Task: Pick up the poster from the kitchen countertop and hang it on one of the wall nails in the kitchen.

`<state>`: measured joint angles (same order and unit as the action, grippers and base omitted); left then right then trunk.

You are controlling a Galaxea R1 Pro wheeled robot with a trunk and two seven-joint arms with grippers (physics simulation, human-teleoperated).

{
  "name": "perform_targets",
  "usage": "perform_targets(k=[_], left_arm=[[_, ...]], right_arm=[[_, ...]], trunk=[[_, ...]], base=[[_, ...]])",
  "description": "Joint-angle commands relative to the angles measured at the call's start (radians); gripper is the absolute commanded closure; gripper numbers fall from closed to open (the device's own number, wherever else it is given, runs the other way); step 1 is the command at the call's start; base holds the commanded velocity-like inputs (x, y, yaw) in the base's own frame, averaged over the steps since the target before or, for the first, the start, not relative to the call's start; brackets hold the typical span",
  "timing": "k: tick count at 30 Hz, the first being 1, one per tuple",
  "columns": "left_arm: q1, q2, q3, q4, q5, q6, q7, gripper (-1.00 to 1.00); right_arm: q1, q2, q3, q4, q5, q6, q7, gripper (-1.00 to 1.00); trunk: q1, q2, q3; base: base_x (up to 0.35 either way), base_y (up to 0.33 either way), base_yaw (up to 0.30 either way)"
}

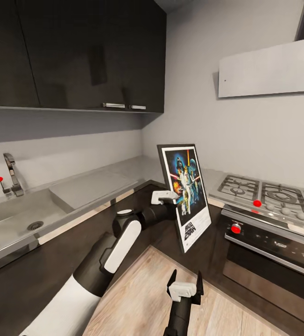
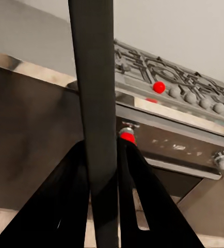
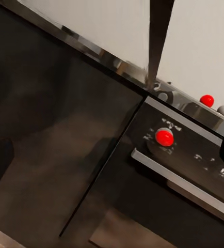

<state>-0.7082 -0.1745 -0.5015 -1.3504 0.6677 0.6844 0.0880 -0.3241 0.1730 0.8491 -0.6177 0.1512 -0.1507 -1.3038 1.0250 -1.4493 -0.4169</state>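
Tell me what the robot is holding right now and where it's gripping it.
The left hand pinches the Star Wars poster by its left side edge, about mid-height; the right hand holds nothing.

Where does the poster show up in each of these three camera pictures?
Head view: the poster stands upright at centre, held by the left gripper, to the left of the stove.
Left wrist view: edge-on, a dark strip between the jaws.
Right wrist view: a thin dark edge at the top.
Shared landmark: the oven's red knob.

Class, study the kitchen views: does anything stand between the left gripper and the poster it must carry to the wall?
Nothing does. The left gripper already has its jaws closed on the poster's edge, holding it upright off the countertop. No wall nail is visible.
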Motion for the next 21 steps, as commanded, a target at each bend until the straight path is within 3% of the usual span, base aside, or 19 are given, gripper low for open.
perform_targets(k=[1,9,21], left_arm=[[0.001,0.000,-0.004,-0.001,0.015,-0.001,0.013,1.00],[0.037,0.000,-0.048,-0.004,0.038,-0.048,0.023,1.00],[0.058,0.000,-0.056,-0.005,0.040,-0.055,0.024,1.00]], right_arm=[[-0.001,0.000,0.002,0.001,-0.001,-0.009,-0.003,-1.00],[-0.001,-0.001,0.002,0.001,-0.001,-0.008,-0.001,-1.00],[-0.001,-0.001,0.002,0.001,-0.001,-0.008,0.000,-1.00]], trunk=[[0.000,-0.001,-0.001],[0.000,-0.001,-0.001],[0.000,-0.001,-0.001]], base=[[0.000,0.000,0.000],[0.000,0.000,0.000],[0.000,0.000,0.000]])
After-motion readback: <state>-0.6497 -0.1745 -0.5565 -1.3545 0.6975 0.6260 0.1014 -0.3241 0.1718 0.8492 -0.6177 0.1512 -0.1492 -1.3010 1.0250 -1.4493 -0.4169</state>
